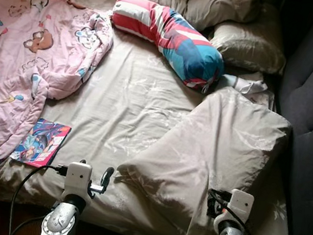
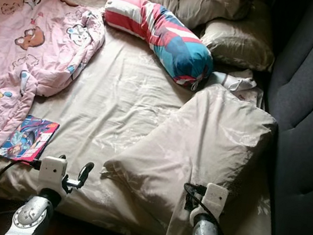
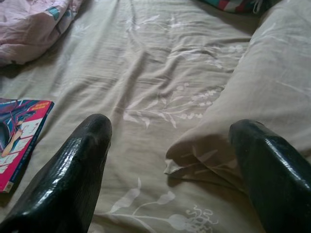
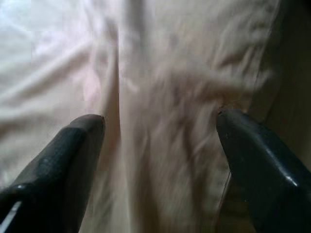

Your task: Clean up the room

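right hand (image 4: 160,131) spread wide, empty, over crumpled beige pillow (image 1: 216,151) | left hand (image 3: 170,145) likewise agape | contact apparently none

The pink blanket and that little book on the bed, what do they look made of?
The pink blanket looks like soft quilted cotton or fleece: matte, puffy folds, printed cartoon animals. The book looks like paper with a glossy cover: flat, thin, bright print, faint sheen.
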You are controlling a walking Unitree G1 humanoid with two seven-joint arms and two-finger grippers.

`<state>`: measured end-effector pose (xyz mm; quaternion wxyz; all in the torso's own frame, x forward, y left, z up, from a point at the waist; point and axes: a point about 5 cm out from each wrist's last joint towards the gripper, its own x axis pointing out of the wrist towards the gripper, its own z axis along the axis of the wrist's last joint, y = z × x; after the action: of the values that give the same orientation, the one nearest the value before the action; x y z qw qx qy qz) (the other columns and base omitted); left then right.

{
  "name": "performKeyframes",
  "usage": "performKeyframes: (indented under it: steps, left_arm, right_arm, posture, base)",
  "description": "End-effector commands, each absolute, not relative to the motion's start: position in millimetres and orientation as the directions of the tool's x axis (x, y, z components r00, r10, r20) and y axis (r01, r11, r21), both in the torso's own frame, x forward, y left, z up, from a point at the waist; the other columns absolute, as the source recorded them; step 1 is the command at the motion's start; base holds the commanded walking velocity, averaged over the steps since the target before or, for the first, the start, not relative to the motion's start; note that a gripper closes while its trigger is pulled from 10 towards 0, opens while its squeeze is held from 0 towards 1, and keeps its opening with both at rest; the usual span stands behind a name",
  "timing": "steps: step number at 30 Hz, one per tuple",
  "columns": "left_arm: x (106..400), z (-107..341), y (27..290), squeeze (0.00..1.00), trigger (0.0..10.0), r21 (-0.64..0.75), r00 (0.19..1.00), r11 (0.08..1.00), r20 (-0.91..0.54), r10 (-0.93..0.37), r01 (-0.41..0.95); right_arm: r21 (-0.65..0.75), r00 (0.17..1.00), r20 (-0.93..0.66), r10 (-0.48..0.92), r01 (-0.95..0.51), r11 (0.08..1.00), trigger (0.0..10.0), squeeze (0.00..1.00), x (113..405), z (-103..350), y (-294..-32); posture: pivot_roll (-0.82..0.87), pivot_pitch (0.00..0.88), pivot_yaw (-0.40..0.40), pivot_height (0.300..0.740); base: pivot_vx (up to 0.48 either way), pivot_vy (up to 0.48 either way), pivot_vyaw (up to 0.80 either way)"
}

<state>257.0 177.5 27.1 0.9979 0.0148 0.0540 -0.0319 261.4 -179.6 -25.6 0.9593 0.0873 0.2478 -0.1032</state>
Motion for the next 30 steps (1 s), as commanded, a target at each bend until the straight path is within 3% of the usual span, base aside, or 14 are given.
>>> performKeyframes:
  steps: [1,9,10,11,12,23,30]
  left_arm:
    - [252.3,21.4,182.0,0.00,10.0,0.035,0.989,0.997,-0.136,-0.061,0.066]
    - [251.1,23.3,188.8,0.00,10.0,0.057,0.987,0.995,-0.140,-0.072,0.081]
    - [251.5,24.1,189.6,0.00,10.0,0.061,0.987,0.995,-0.139,-0.075,0.084]
    - [251.5,24.1,189.6,0.00,10.0,0.061,0.987,0.995,-0.139,-0.075,0.084]
    - [252.3,25.2,189.3,0.00,10.0,0.066,0.987,0.994,-0.138,-0.081,0.091]
    - [247.4,26.9,193.5,0.00,10.0,0.092,0.984,0.989,-0.144,-0.101,0.115]
    - [246.7,35.3,194.4,0.00,10.0,0.118,0.984,0.983,-0.126,-0.127,0.142]
  right_arm:
    - [0.144,0.827,-0.533,-0.182,0.300,0.943,10.0,1.00,256.8,-30.9,-183.7]
    - [0.205,0.804,-0.557,-0.209,0.377,0.903,10.0,1.00,262.9,-28.4,-191.4]
    - [0.240,0.790,-0.587,-0.177,0.378,0.894,10.0,0.64,261.2,-31.8,-189.0]
    - [0.240,0.790,-0.587,-0.177,0.378,0.894,10.0,0.64,261.2,-31.8,-189.0]
    - [0.256,0.783,-0.600,-0.168,0.386,0.886,10.0,0.00,259.2,-34.1,-188.5]
    - [0.226,0.753,-0.612,-0.243,0.460,0.859,10.0,0.00,259.6,-32.0,-206.1]
    - [0.264,0.757,-0.618,-0.211,0.452,0.852,10.0,0.00,265.0,-29.9,-199.4]
  posture:
    - [-0.02,0.192,0.048,0.711]
    - [-0.01,0.199,0.075,0.711]
    - [-0.01,0.202,0.080,0.711]
    - [-0.01,0.202,0.080,0.711]
    - [0.00,0.204,0.084,0.711]
    - [0.03,0.221,0.109,0.711]
    - [0.07,0.253,0.135,0.711]
  base:
    - [0.000,0.000,0.00]
    - [0.000,0.000,0.00]
    - [0.000,0.000,0.00]
    - [0.000,0.000,0.00]
    - [0.000,0.000,0.00]
    - [0.000,0.000,0.00]
    - [0.000,0.000,0.00]
